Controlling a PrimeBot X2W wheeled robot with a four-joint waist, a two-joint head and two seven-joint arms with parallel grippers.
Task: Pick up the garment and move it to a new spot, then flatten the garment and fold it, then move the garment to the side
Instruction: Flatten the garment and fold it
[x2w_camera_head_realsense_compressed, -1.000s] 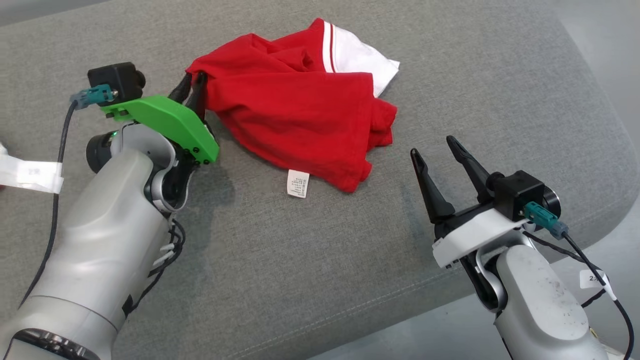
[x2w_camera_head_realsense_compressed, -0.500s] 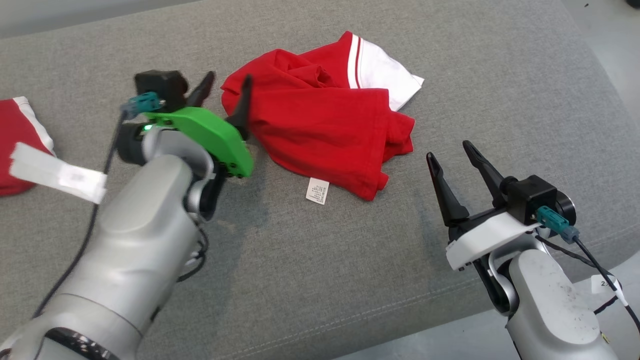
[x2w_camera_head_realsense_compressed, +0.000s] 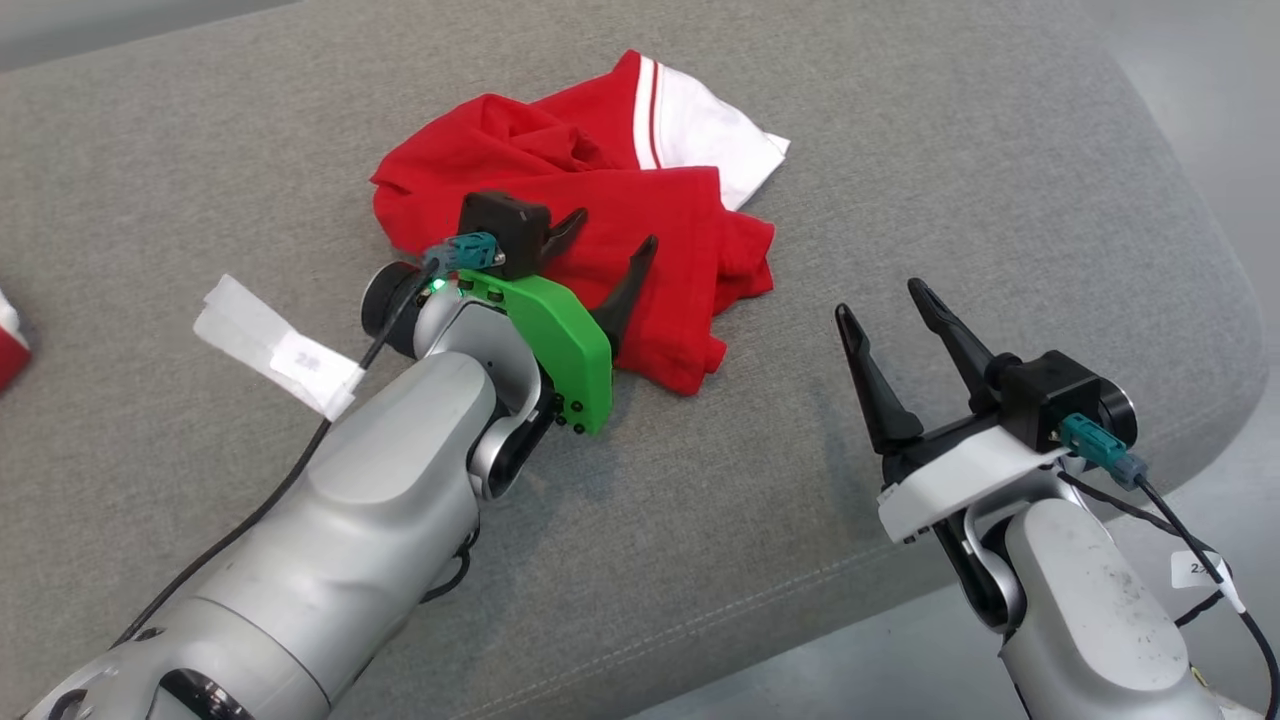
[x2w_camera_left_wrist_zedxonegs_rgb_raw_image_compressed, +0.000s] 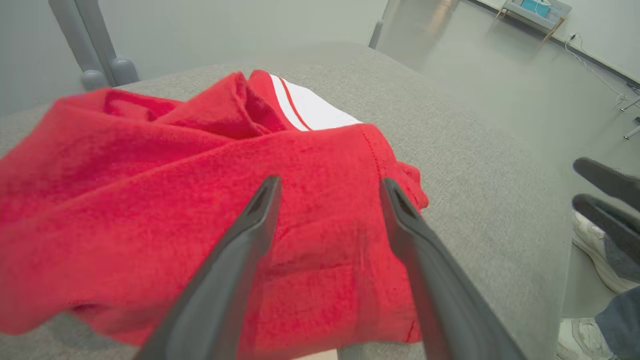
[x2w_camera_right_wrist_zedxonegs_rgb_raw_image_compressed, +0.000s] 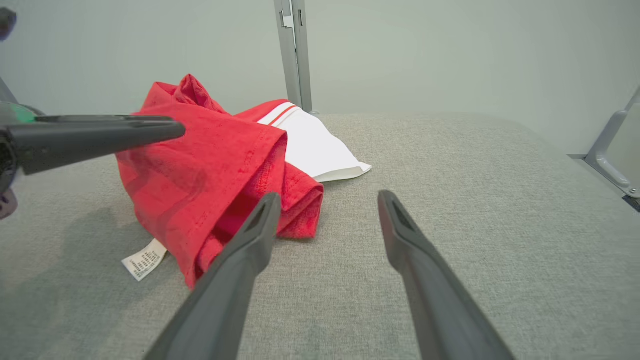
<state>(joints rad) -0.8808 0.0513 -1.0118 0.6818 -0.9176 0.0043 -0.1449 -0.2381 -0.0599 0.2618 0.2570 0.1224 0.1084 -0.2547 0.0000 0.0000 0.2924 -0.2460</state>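
The left end effector (x2w_camera_head_realsense_compressed: 615, 230) stands wide open and empty over the middle of the red garment (x2w_camera_head_realsense_compressed: 480, 170). A second ago it was pinched shut on the garment's left edge. That release suggests the move to a new spot is done and flattening comes next. The right end effector (x2w_camera_head_realsense_compressed: 880, 298), also spread open and holding nothing, waits near the garment's right side. The garment lies crumpled on the grey desk (x2w_camera_head_realsense_compressed: 900, 150). Its white care label (x2w_camera_right_wrist_zedxonegs_rgb_raw_image_compressed: 144, 259) carries print too small to read.
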